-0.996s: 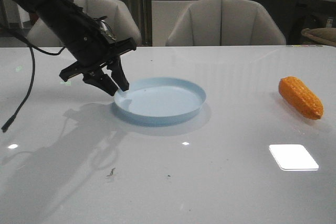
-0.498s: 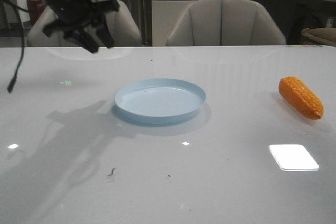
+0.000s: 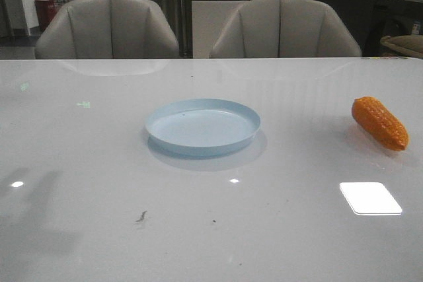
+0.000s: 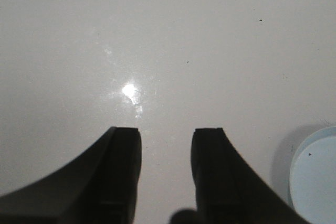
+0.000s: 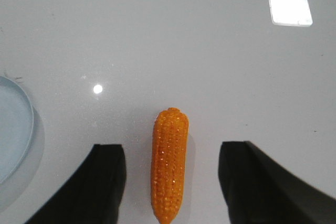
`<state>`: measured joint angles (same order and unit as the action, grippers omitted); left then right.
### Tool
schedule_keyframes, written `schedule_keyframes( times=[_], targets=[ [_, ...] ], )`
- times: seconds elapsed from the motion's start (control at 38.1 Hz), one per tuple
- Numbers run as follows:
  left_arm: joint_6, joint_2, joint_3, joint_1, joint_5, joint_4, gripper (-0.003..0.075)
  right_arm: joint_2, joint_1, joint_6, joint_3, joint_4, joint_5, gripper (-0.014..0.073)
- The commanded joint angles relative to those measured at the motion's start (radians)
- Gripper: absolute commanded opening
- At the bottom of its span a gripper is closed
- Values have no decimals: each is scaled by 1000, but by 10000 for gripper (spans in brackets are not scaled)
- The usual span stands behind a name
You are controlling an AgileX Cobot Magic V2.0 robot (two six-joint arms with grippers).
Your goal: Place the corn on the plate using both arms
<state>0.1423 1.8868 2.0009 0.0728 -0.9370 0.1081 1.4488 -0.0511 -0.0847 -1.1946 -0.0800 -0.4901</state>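
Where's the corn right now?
In the front view the corn lies on the table's right side, well apart from the plate; the right wrist view shows it between the open right gripper fingers.

Both grippers, left (image 4: 166, 129) and right (image 5: 173, 150), hold jaws apart (right wider).

**Corn on the right, plate at centre, well apart**

The corn (image 3: 379, 123) is an orange cob with a bumpy kernel surface, tapered at one end. It lies flat on its side on the counter (image 3: 277, 229) at the far right, angled from far-left to near-right. The plate (image 3: 203, 126) is round, shallow and pale blue with a low raised rim. It sits upright and bare near the counter's centre, well left of the corn.
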Motion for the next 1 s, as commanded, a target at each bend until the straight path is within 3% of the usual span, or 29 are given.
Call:
schedule_keyframes(
  times=[0.0, 0.24, 0.45, 0.63, 0.97],
  targets=[
    [-1, -141, -63, -3, 144, -3, 314, 90, 7, -2, -144, 4, -2, 498],
    [-1, -496, -581, -3, 434, -3, 314, 394, 8, -2, -345, 4, -134, 498],
    [-1, -725, -867, -3, 562, -12, 314, 511, 8, -2, -365, 4, -168, 498],
    [-1, -846, -959, -3, 587, -12, 314, 560, 8, -2, -365, 4, -191, 498],
    [-1, -916, -963, -3, 594, -12, 314, 568, 8, -2, -364, 2, -169, 470]
  ],
)
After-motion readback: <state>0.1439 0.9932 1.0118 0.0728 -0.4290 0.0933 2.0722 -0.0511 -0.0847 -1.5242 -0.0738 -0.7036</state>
